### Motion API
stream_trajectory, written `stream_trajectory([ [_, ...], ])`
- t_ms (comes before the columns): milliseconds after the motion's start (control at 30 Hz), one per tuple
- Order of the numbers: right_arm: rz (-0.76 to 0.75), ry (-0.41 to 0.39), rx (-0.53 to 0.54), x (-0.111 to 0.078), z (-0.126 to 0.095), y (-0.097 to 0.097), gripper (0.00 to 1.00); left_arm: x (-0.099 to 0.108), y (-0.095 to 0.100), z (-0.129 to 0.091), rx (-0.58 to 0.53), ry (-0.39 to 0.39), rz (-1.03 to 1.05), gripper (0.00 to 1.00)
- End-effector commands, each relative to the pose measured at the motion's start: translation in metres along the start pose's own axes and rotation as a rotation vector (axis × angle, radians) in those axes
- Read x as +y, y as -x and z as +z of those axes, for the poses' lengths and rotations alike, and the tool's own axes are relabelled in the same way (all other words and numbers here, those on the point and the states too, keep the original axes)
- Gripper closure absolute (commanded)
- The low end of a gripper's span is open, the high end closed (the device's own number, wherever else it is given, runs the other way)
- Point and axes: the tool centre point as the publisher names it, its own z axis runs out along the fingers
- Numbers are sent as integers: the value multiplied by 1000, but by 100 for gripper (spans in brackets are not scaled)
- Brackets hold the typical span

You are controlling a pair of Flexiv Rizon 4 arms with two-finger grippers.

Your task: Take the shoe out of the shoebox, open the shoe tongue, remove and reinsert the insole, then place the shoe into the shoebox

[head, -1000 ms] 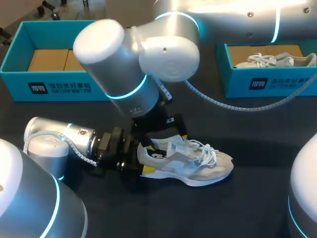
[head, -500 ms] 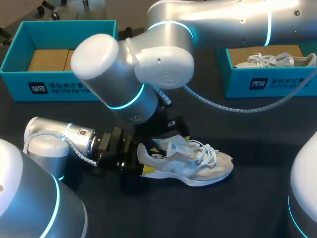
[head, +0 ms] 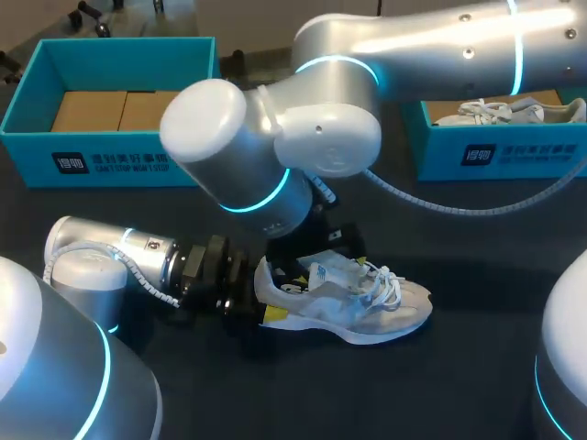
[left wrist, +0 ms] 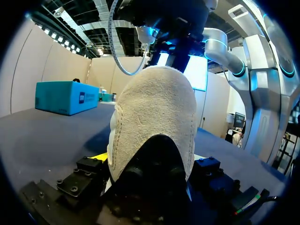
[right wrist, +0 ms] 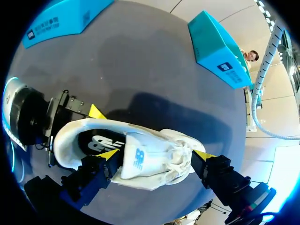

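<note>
One shoe (head: 367, 307) sits on the dark table (head: 477, 367), near the middle and resting on its sole, heel to the left and toe to the right — outside both boxes. It is a low sneaker in cream and off-white, with white laces (head: 383, 282) looped over the front, a pale sole and a suede-like heel patch that fills my left wrist view. Down in the opening I see a dark insole (right wrist: 101, 143) with a pale logo printed on it. The tongue (right wrist: 137, 157) carries a small blue logo.

My left gripper (head: 268, 291) comes in low from the left and pinches the heel, one yellow tip on the far side of the collar and one against the near side. My right gripper (right wrist: 157, 157) hangs over the shoe from above with its fingers spread wide — one tip at the tongue's top edge by the opening, the other out past the laces toward the toe.

Two teal boxes stand on the far side of the table. The left shoebox (head: 27, 156) holds brown cardboard (head: 101, 110) and shows a dark label (head: 70, 163) with a white emblem and a line of dark print on its near wall. The right shoebox (head: 532, 151) holds a second shoe (head: 495, 112), white and laced, and has the same kind of label on its near wall.
</note>
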Motion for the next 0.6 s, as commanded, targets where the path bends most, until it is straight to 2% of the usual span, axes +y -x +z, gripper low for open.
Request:
stream_trajectory([
  [33, 743, -12, 21, -3, 10, 7, 0, 1, 1, 0, -2, 1, 0, 100],
  [300, 750, -18, 38, -5, 19, 9, 0, 1, 1, 0, -2, 1, 0, 100],
  [600, 778, -30, 34, -10, 12, 12, 0, 1, 1, 0, -2, 1, 0, 100],
])
